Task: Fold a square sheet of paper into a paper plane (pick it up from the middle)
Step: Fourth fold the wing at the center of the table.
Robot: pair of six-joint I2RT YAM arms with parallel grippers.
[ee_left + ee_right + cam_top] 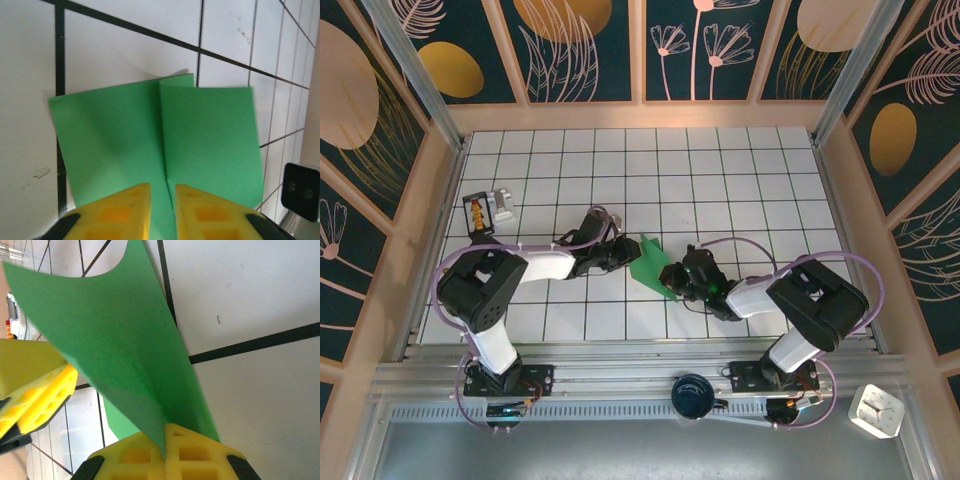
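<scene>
Right pincer (165, 440) stood clamped on the square sheet of paper (648, 262), just beside the left pincer (162, 202), whose grip I could not tell; I judged opposing pulls could tear it.

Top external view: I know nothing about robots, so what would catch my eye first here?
A bright green sheet of paper is bent up into a fold at the middle of the white tiled table, ringed by dark walls painted with gold leaves. The left gripper and right gripper meet at it from either side. The right one's yellow fingers pinch a crease shut, and the sheet runs between the left one's.
</scene>
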